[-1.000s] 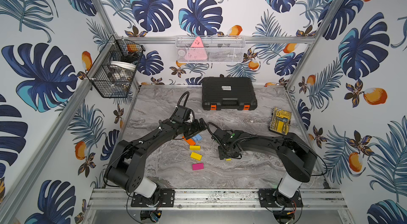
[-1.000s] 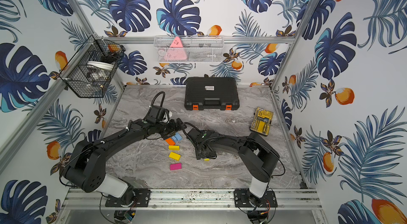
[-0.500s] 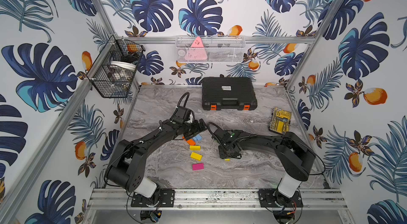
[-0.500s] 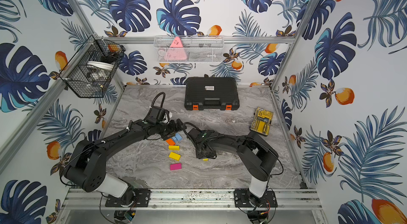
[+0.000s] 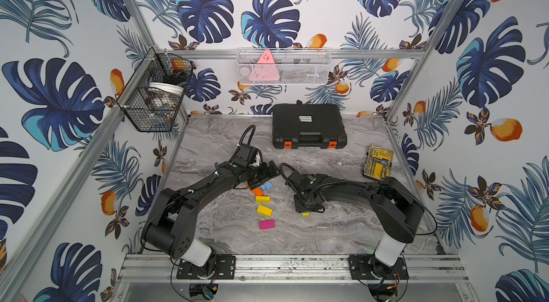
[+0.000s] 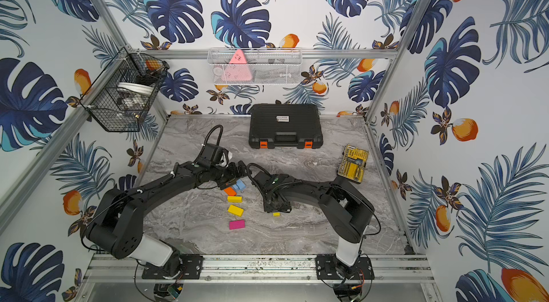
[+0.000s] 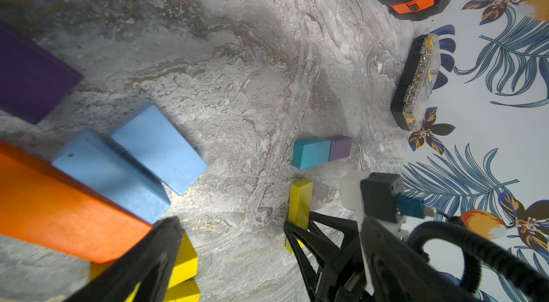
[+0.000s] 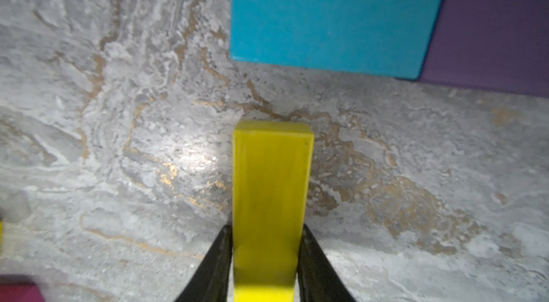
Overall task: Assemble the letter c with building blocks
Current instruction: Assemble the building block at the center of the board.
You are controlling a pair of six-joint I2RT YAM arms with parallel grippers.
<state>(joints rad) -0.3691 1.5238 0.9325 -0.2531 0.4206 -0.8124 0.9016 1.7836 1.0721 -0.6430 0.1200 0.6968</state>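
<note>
1. Change: the right gripper [image 8: 266,227] has moved the long yellow block [image 8: 271,184] slightly left and back over the last second, still pinching it on both sides. The left arm pose in both top views is nearly the same as before.
2. Meaning: the grasp is done and the block is being moved into place near the teal block. The block appears to sit on the table [image 5: 341,226], so the next piece of the C is in hand.
3. Block vs gripper: it runs straight out between the tips, bottom centre of the right wrist view, with most of its length past them.
4. Loose stock, lower centre of a top view, going back: magenta block [image 5: 266,224], yellow blocks [image 5: 264,210], orange block [image 5: 256,191], light blue blocks [image 5: 266,187]. All lie left of the held piece.
5. The left gripper [image 5: 269,170] hangs over the orange/blue cluster, jaws apart, nothing between them.
6. Ahead of the held block: teal block [image 8: 335,12] and purple block [image 8: 490,27], butted end to end at the top right of the right wrist view. Bare table separates the yellow end from the teal. Closing that gap squarely should make a corner of the C.
7. Far: black case [image 5: 309,127] and drill-bit case [image 5: 378,162], well apart from the work.
</note>
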